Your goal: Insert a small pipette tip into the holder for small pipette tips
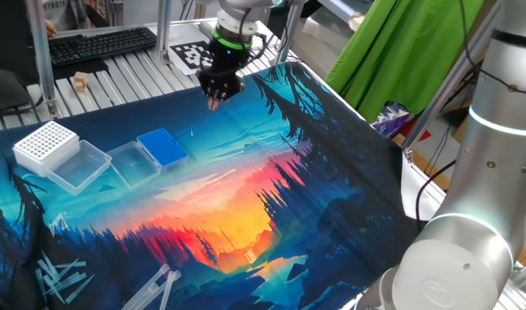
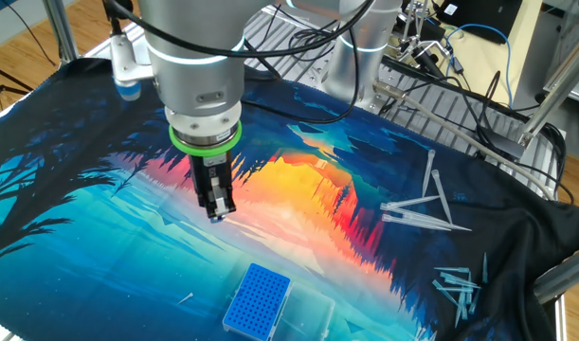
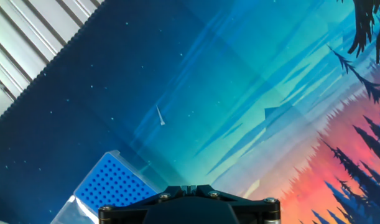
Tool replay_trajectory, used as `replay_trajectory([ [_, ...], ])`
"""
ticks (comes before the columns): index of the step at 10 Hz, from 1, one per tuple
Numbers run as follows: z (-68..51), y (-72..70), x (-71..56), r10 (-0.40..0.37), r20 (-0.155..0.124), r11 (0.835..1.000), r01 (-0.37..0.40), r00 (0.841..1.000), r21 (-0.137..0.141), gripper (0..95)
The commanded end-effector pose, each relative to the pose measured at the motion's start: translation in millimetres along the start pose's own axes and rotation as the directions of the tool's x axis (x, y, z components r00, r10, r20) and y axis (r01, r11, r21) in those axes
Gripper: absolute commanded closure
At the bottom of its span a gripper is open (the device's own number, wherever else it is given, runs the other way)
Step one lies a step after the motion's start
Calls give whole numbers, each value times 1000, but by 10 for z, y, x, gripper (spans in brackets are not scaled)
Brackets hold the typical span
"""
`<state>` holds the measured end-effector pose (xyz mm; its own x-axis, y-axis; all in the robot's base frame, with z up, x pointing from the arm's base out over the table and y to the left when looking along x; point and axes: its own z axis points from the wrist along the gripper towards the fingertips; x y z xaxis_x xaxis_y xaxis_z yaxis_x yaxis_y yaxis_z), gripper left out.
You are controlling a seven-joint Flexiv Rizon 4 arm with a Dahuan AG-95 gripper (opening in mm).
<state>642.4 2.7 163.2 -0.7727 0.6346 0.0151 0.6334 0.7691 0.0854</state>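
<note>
A small pipette tip (image 3: 160, 116) lies alone on the blue part of the mat. It shows as a thin whitish sliver in the hand view, and as a speck (image 2: 186, 299) near the holder in the other fixed view. The holder for small pipette tips (image 1: 163, 146) is a bright-blue rack with fine holes, fixed to a clear tray (image 1: 132, 164); it also shows at the lower left of the hand view (image 3: 112, 185). My gripper (image 2: 216, 216) hangs above the mat, apart from both the tip and the holder. Its jaws are shut with nothing visible between them (image 3: 190, 186).
A white box with bigger holes (image 1: 46, 143) and its clear tray (image 1: 82, 165) stand left of the holder. Larger loose pipette tips (image 2: 422, 213) lie scattered on the mat, and more lie near its corner (image 2: 460, 284). A keyboard (image 1: 103, 43) sits beyond the mat edge.
</note>
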Motion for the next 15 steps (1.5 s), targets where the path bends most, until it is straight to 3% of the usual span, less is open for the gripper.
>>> replay_trajectory([
  [1,13,98,-149,0,-10,1000,0,1000,-3,950],
  [6,22,240,-350,7,-8,1000,-7,1000,0,950],
  [11,31,278,-370,12,-7,1000,-12,1000,0,950],
  [15,31,278,-370,-27,-1,1000,27,1000,2,950],
])
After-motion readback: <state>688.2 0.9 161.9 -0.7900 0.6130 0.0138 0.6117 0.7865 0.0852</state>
